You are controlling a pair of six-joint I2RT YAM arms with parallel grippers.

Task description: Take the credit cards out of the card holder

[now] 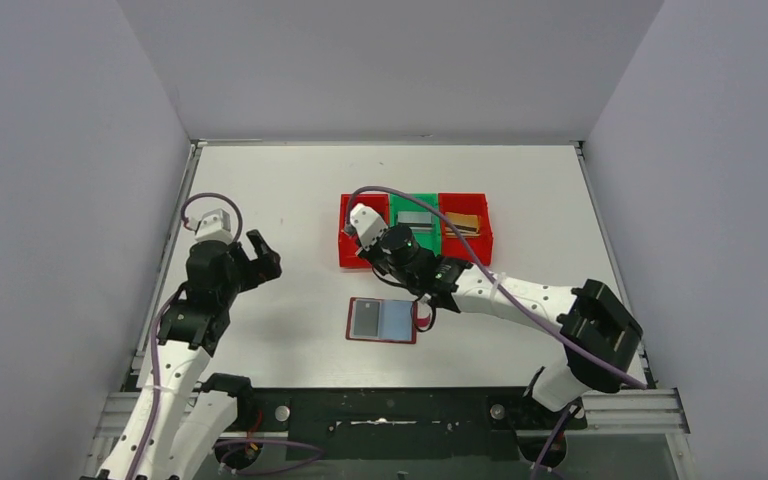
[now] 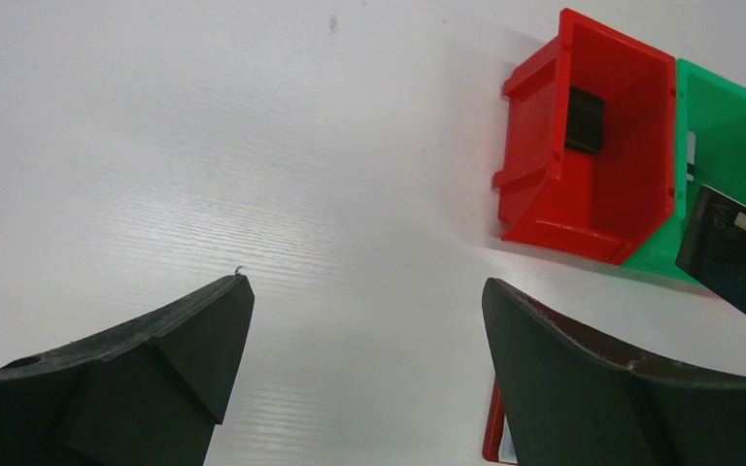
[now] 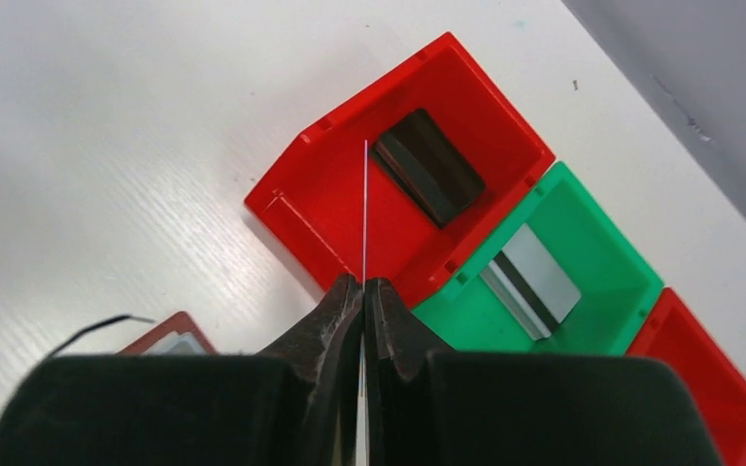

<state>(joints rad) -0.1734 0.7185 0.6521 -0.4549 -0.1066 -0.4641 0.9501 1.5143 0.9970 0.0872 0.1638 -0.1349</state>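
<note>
The right gripper (image 3: 363,283) has its jaws clenched on a black credit card (image 2: 729,238), held edge-on over the near side of the left red bin (image 3: 301,194), where another black card (image 3: 427,165) lies. The left gripper (image 2: 364,291) hovers with jaws released. The card holder (image 1: 382,320) lies open on the worktop (image 1: 280,190), near the bins.

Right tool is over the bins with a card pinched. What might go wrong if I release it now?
1. The right tool pinches the card by one end, edge-on above the near wall of the left red bin. Released here, it might clip the rim and fall outside, or slide into the green bin.
2. A black card already sits in that red bin, so the new one may land propped on it.
</note>
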